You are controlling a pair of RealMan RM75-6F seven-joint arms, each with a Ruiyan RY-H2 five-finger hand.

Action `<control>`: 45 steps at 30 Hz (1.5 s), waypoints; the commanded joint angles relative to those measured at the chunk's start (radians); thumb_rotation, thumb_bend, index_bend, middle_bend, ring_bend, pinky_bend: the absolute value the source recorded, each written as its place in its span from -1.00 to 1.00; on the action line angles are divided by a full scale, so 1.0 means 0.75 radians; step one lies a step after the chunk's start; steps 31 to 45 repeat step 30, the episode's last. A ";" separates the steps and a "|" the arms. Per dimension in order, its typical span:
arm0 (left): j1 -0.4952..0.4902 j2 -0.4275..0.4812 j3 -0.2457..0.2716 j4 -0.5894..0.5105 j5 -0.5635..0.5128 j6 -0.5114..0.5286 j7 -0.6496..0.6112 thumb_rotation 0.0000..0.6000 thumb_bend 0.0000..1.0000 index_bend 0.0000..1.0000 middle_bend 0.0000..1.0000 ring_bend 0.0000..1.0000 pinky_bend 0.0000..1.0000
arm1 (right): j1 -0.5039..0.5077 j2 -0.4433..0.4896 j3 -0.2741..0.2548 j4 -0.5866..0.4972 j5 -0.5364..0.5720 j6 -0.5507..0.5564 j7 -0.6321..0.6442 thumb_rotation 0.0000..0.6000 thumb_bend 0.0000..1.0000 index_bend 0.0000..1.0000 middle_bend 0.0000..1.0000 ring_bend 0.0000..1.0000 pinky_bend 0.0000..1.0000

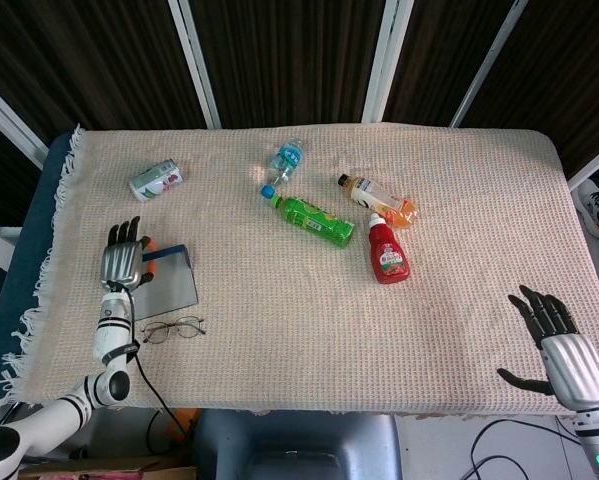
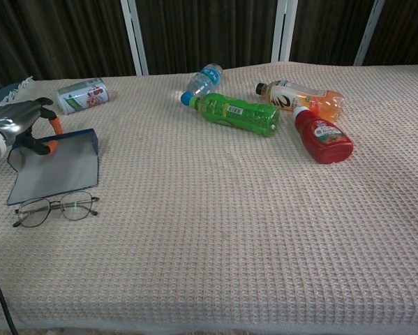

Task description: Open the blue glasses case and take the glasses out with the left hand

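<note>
- Lying flat on the woven cloth of the table point(image 1: 459, 300), the glasses point(image 1: 173, 328) sit just in front of the blue glasses case point(image 1: 169, 279), apart from it and nearer the robot's edge; in the chest view they show as glasses point(image 2: 54, 209) below the case point(image 2: 51, 171).
- The case stands open, its grey inner panel facing up.
- The left robot hand point(image 1: 123, 266) is at the case's back rim, and the chest view shows its orange-tipped fingers point(image 2: 52, 135) pinching that edge, so it grasps the case and not the glasses.
- The right robot hand point(image 1: 554, 330) hovers above the near right corner, released, fingers spread and holding nothing.
- The glasses look light and fragile: thin wire rims, clear lenses, slim temples that would likely bend under a hard squeeze.
- A sound place to take hold is probably the bridge or one rim's outer edge, pinched lightly; the lenses are best avoided, since they are smooth and would smear or slip.
- The flat frame against the textured cloth leaves little to get under, so a fingertip pinch from above seems the likely approach.
- The case looks stiff and light and may slide when nudged.
</note>
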 commanded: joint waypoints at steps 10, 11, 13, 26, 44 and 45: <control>0.187 0.373 0.104 -0.695 0.062 0.193 0.150 1.00 -0.27 -0.99 -1.00 -1.00 -1.00 | -0.003 -0.011 -0.007 -0.002 -0.009 0.000 -0.031 1.00 -0.69 -1.00 -1.00 -1.00 -1.00; 0.230 0.442 0.137 -0.808 0.104 0.240 0.154 1.00 -0.27 -0.99 -1.00 -1.00 -1.00 | -0.004 -0.013 -0.006 -0.002 -0.008 0.000 -0.035 1.00 -0.69 -1.00 -1.00 -1.00 -1.00; 0.325 0.604 0.224 -1.048 0.179 0.314 0.160 1.00 -0.26 -0.97 -1.00 -1.00 -1.00 | -0.003 -0.019 -0.005 -0.002 -0.003 -0.005 -0.051 1.00 -0.69 -1.00 -1.00 -1.00 -1.00; 0.701 0.848 0.583 -1.136 0.734 0.703 -0.206 1.00 -0.23 -0.93 -1.00 -1.00 -1.00 | 0.009 -0.066 -0.009 -0.017 0.001 -0.041 -0.168 1.00 -0.69 -1.00 -1.00 -1.00 -1.00; 0.723 0.832 0.552 -1.100 0.755 0.767 -0.258 1.00 -0.23 -0.93 -1.00 -1.00 -1.00 | 0.003 -0.066 -0.008 -0.014 -0.001 -0.027 -0.164 1.00 -0.69 -1.00 -1.00 -1.00 -1.00; 0.723 0.832 0.552 -1.100 0.755 0.767 -0.258 1.00 -0.23 -0.93 -1.00 -1.00 -1.00 | 0.003 -0.066 -0.008 -0.014 -0.001 -0.027 -0.164 1.00 -0.69 -1.00 -1.00 -1.00 -1.00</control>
